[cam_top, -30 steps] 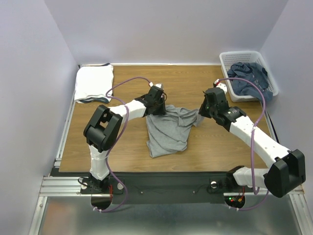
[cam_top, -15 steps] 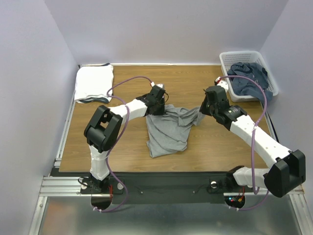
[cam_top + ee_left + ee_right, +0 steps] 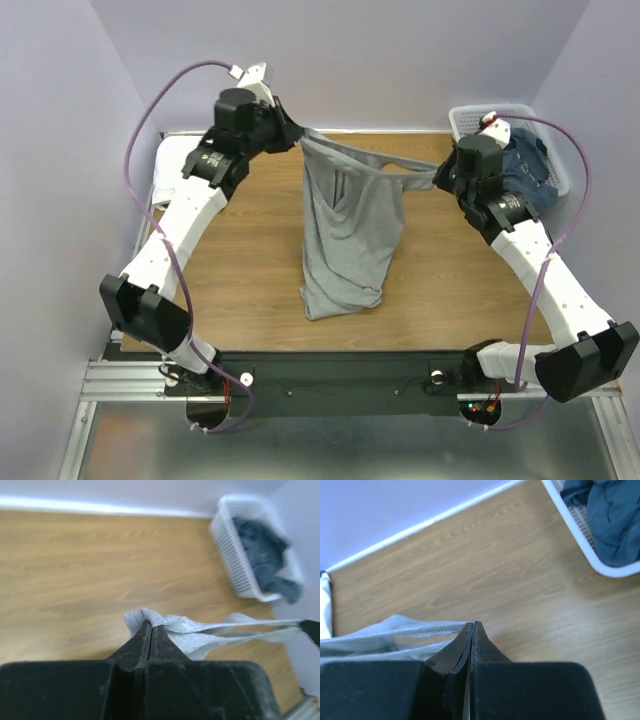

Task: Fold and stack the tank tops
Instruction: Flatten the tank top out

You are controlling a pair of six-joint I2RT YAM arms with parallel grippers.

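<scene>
A heather grey tank top [image 3: 350,235] hangs stretched between my two grippers, its lower end still resting on the table [image 3: 250,250]. My left gripper [image 3: 300,131] is shut on its upper left corner, high at the back left; the cloth bunches at the tips in the left wrist view [image 3: 150,622]. My right gripper [image 3: 437,176] is shut on the upper right strap [image 3: 420,627], raised near the basket. A folded white tank top [image 3: 190,170] lies at the table's back left. Dusty blue tops [image 3: 525,165] lie in the basket.
A white plastic lattice basket [image 3: 470,117] stands at the back right corner, also in the left wrist view [image 3: 227,555] and the right wrist view [image 3: 580,540]. Pale lavender walls close in the table on three sides. Purple cables loop above both arms.
Both grippers have risen and spread apart, the left far up to the back left, the right up toward the basket. The grey tank top is lifted and pulled taut from a crumpled heap.
</scene>
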